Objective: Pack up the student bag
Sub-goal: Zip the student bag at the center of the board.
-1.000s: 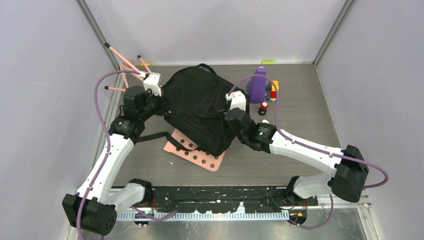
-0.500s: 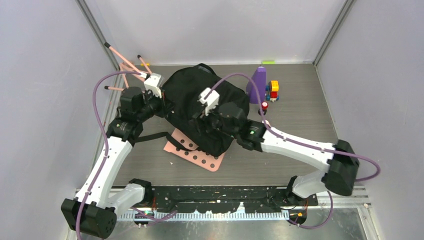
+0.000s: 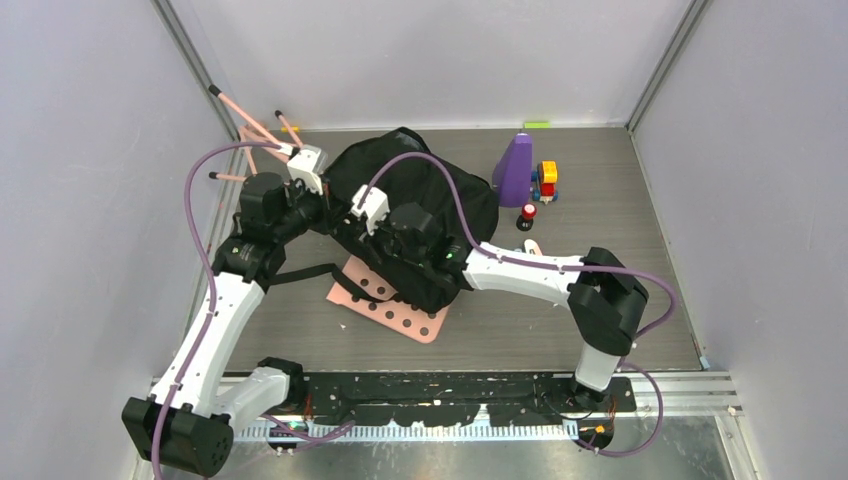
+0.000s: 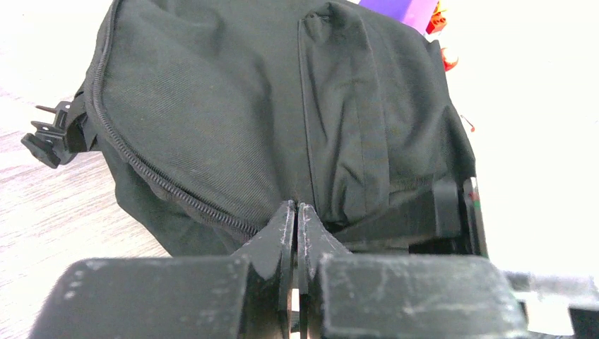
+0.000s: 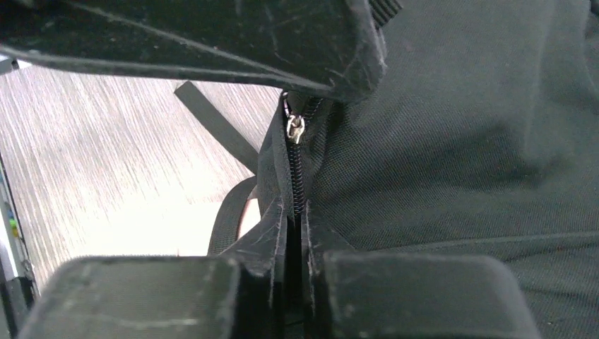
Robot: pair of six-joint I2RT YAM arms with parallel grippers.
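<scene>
Student bag [image 3: 420,185] lies left of centre on the grey surface [image 3: 620,250], toward the far side. Its near edge overlaps a pink perforated board [image 3: 400,318], which sticks out at the near-left. A black strap [image 3: 305,272] trails left from the bag's near-left corner.

L gripper [image 4: 297,210] is at the bag's left edge w/ jaws pressed together. The fabric folds converge at its tips, right beside the zipper line [image 4: 169,187], so it's pinching the bag. A buckle [image 4: 46,134] hangs off the bag's edge on the left of that view.

R arm reaches across the bag from the right. R gripper [image 5: 295,212] is at the bag's near-left edge, jaws nearly together w/ the zipper track running between them. The zipper pull [image 5: 295,128] sits just beyond the tips. Both grippers are close together on the bag's left side.

Room: open surface shows right of the bag and along the near side. The left gap to the wall is narrow and mostly taken up by the L arm. Pink sticks [image 3: 250,125] crowd the far-left corner. At the far right, near the bag's edge, are a purple cone [image 3: 515,170], coloured blocks [image 3: 546,180] and a small red-topped item [image 3: 528,212].
</scene>
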